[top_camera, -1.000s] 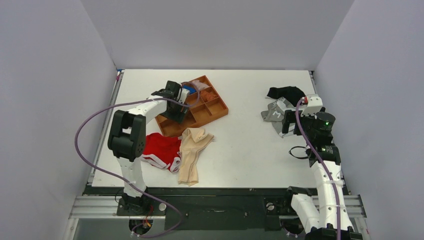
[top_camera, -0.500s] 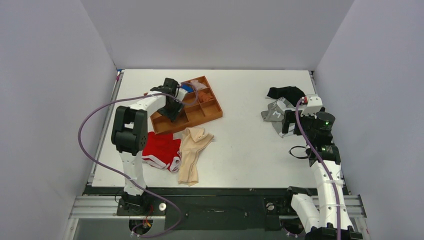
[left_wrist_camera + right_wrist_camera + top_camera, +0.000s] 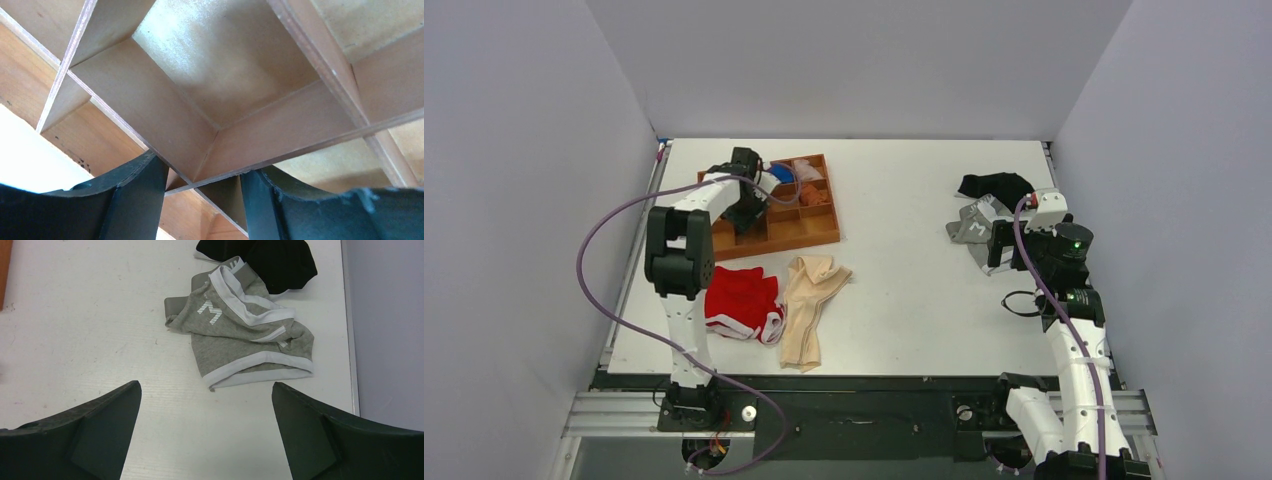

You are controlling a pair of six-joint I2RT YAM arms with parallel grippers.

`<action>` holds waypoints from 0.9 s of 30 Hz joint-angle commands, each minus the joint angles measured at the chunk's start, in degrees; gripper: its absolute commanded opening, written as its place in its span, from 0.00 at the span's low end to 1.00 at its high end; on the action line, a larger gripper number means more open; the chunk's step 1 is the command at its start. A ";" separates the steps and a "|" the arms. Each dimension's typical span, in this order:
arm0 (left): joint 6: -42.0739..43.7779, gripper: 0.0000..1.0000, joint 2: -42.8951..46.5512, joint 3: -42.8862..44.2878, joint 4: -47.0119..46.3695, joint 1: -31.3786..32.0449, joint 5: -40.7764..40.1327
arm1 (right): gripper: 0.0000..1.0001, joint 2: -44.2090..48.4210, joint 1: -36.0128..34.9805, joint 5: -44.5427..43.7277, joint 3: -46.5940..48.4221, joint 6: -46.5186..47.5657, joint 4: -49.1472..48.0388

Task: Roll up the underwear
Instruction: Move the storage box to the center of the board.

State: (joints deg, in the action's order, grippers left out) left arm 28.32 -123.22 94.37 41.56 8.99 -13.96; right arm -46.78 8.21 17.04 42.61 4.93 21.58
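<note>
Behind the left arm (image 3: 709, 190): tray (image 3: 809, 232) left compartments.

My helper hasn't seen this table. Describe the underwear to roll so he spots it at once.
On the white table, look nearer than the wooden divided tray at left. Two garments lie side by side there. The underwear is the plain cream one, right of the red one with white trim.

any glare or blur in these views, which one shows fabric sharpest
Left wrist view: the table at lower left is blown out to white, and the tray has a pale sheen on its floor. Right wrist view: evenly lit, the grey garment sharp enough to show its knit. Top external view: soft even light, the underwear small but clear.
</note>
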 commanded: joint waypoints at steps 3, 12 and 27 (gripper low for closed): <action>9.59 0.51 -1.33 4.85 0.38 -3.53 -6.07 | 1.00 0.02 -0.12 0.03 0.13 0.50 -1.11; 18.53 0.69 -2.85 9.67 -0.79 -6.23 -9.24 | 1.00 -0.58 -0.03 -0.31 0.19 0.63 -1.09; -2.59 0.95 15.72 1.45 1.33 -6.64 10.93 | 1.00 -0.62 -0.03 0.14 0.41 0.52 -1.04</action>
State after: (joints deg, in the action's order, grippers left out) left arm 36.42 -118.32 99.81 44.45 2.20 -11.99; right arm -47.35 8.21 17.02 42.61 5.34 21.61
